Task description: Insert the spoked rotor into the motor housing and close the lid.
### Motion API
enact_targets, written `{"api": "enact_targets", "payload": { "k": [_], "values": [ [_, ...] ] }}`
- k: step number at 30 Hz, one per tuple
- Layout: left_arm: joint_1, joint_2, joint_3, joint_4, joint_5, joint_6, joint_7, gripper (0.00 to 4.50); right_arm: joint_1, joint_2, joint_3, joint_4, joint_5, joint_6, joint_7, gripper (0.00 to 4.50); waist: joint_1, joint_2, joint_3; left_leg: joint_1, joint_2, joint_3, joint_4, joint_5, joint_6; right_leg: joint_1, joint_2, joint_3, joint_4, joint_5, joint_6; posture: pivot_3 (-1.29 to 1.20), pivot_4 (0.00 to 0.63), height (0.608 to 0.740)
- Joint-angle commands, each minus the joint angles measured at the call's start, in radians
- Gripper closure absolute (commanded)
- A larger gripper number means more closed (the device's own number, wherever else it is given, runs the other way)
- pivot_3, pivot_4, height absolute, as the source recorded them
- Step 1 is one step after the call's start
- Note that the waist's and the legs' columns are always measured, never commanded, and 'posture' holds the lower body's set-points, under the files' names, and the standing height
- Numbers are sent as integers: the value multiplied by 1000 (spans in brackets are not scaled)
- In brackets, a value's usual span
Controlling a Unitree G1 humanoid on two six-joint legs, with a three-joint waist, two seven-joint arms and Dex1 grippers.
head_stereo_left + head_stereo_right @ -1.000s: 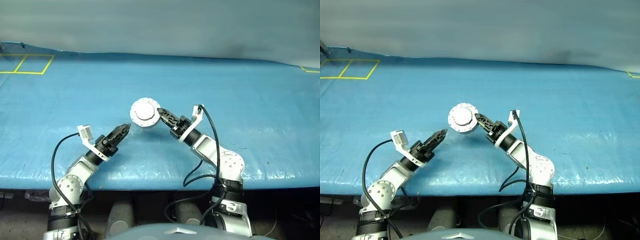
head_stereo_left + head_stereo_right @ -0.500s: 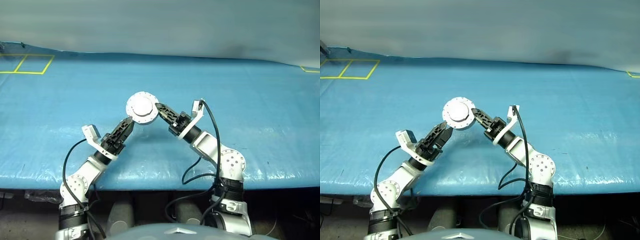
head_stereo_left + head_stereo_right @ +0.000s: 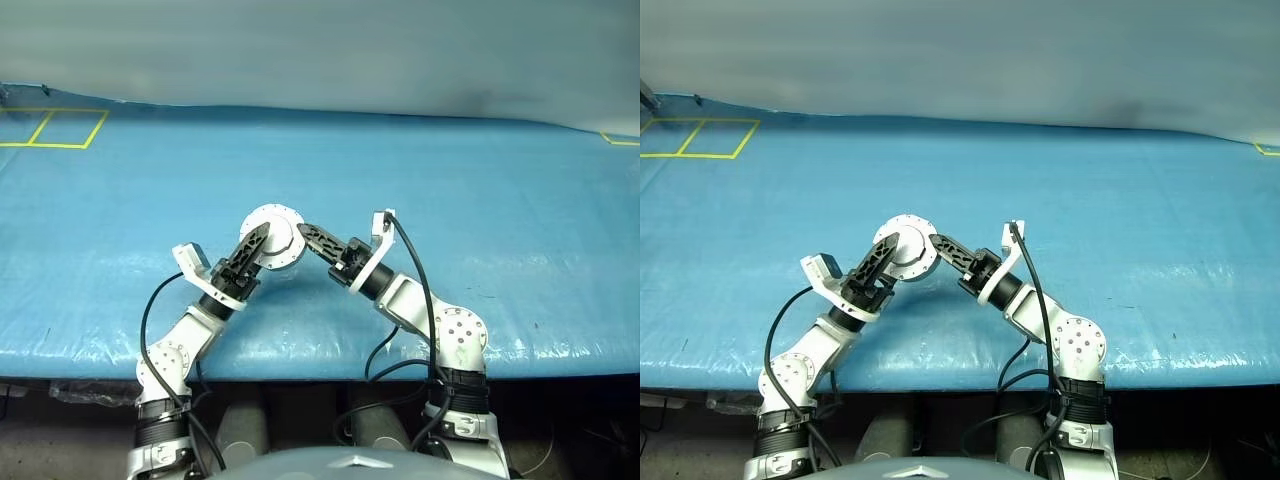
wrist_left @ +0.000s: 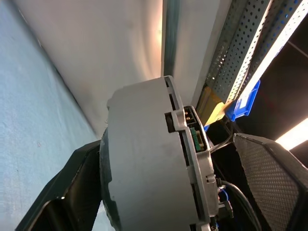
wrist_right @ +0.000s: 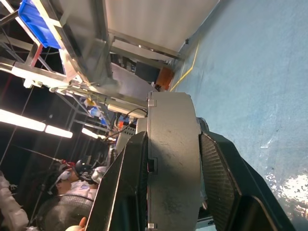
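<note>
My right gripper (image 3: 303, 232) is shut on the rim of the motor housing (image 3: 272, 240) and holds it flat above the blue table. The lid (image 3: 281, 237) lies closed against the housing, its plain grey face with the raised centre circle turned up towards the head camera. In the right wrist view both fingers (image 5: 126, 192) press the flat sides of the housing (image 5: 171, 159). My left gripper (image 3: 258, 240) straddles the same housing (image 4: 149, 163) from the left. One left finger (image 4: 72, 192) touches it and the other (image 4: 274, 178) stands apart. The spoked rotor is hidden.
The table is covered with a blue sheet (image 3: 480, 180), with yellow tape squares (image 3: 60, 128) at the far left. Its front edge (image 3: 320, 352) runs just below the arms. A person (image 5: 62, 180) and metal racking with a blue bin (image 5: 29, 21) show beyond the table.
My left gripper has come up and to the right, rolled, and now straddles the housing. The right gripper has carried the housing slightly left and nearer to me.
</note>
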Motion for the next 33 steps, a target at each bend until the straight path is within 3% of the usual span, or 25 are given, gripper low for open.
{"api": "enact_targets", "payload": {
  "k": [1, 3, 12, 18, 23, 28, 33],
  "values": [
    [11, -6, -14, -14, 21, -20, -41, 1649, -5, 10, 11, -64, 34, -31, 25, 3237, 0, 0, 0, 0, 0, 0, 0, 0, 0, 0, 0, 0, 0, 0, 0, 0, 150, 740],
    [21, -10, -19, -20, 24, -21, -46, 1989, 5, 9, 28, -67, 23, -32, 29, 3237, 0, 0, 0, 0, 0, 0, 0, 0, 0, 0, 0, 0, 0, 0, 0, 0, 150, 740],
    [33, -14, -18, -34, 5, 7, -3, 1989, 28, -15, 87, -81, -75, -84, 102, 3237, 0, 0, 0, 0, 0, -1, 0, 0, 0, 0, 0, 0, 0, 0, 0, 0, 150, 740],
    [50, -29, -3, -53, 8, -20, 28, 1989, 15, -21, 114, -63, -174, -138, 94, 1271, 0, 0, 0, 0, 0, -1, 0, 0, 0, 0, 0, 0, 0, 0, 0, 0, 150, 740],
    [68, -57, 20, -70, 31, -78, 61, 1989, 16, -21, 124, -40, -306, -224, 72, 1271, 1, 0, 0, 0, 0, -1, 0, 0, 0, 0, 0, 0, 0, 0, 0, 0, 150, 740],
    [20, -112, 103, -45, 171, -319, 199, 1989, 22, -78, 179, -9, -539, -354, 65, 1271, 3, 0, 0, 0, 0, 0, 1, 0, 0, 1, 0, 0, -1, 0, 0, 0, 150, 740],
    [-68, -121, 185, 19, 224, -459, 323, 1989, 38, -64, 180, -22, -558, -385, 110, 1271, 5, -1, 0, 0, 0, -2, 0, 0, 0, 1, 2, 0, -1, 0, 0, 0, 150, 740]
  ]
}}
